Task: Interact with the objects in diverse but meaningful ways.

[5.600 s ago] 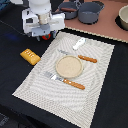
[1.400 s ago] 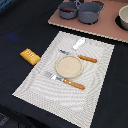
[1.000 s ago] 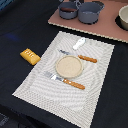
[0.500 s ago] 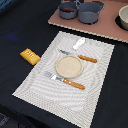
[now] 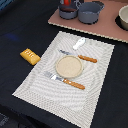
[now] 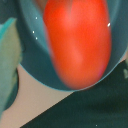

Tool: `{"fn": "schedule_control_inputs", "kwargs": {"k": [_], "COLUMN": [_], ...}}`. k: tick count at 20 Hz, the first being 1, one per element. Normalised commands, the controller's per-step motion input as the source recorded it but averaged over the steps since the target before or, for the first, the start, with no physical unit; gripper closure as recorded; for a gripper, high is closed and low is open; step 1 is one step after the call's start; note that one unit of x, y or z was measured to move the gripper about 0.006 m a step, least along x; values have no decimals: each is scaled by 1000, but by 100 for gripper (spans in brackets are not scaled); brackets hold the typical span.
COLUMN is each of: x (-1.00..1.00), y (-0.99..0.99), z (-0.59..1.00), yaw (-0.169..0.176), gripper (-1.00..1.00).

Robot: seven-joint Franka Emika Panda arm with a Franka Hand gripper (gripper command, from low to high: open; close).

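Observation:
A red round tomato (image 6: 77, 42) fills the wrist view, blurred and very close, let go by my opening gripper over a grey pot (image 6: 35, 70). In the exterior view a bit of red (image 5: 65, 2) shows over the left grey pot (image 5: 68, 10) at the far edge. The yellow-orange ridged bread block (image 5: 30, 56) lies on the dark table off the exterior view's left of the striped mat (image 5: 35, 85). The white fish (image 5: 79, 43) lies on the mat's far part. The sausage is out of view. My gripper and arm do not show in the exterior view; a blurred grey-green shape (image 6: 9, 60) may be a finger.
A tan round plate (image 5: 68, 66) sits mid-mat between an orange-handled knife (image 5: 80, 57) and an orange-handled fork (image 5: 67, 82). A second grey pot (image 5: 90, 12) and a third vessel (image 5: 123, 17) stand on the pinkish board (image 5: 107, 30) at the back.
The arm, over the far left of the mat 5.6 s ago, has left the exterior view. Nothing has moved on the table over the last 1.4 s.

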Motion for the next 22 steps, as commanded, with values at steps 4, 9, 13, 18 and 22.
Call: {"fn": "schedule_control_inputs", "kwargs": {"k": [4,9,13,18,22], "x": [69,-114,-233,-274,-153], "y": [50,-333,-876,-915,-976], "z": [19,323,366,278,225], "yaw": [-12,-21,-8,0,0], "gripper": [-100,-100,-100,-100,-100]}}
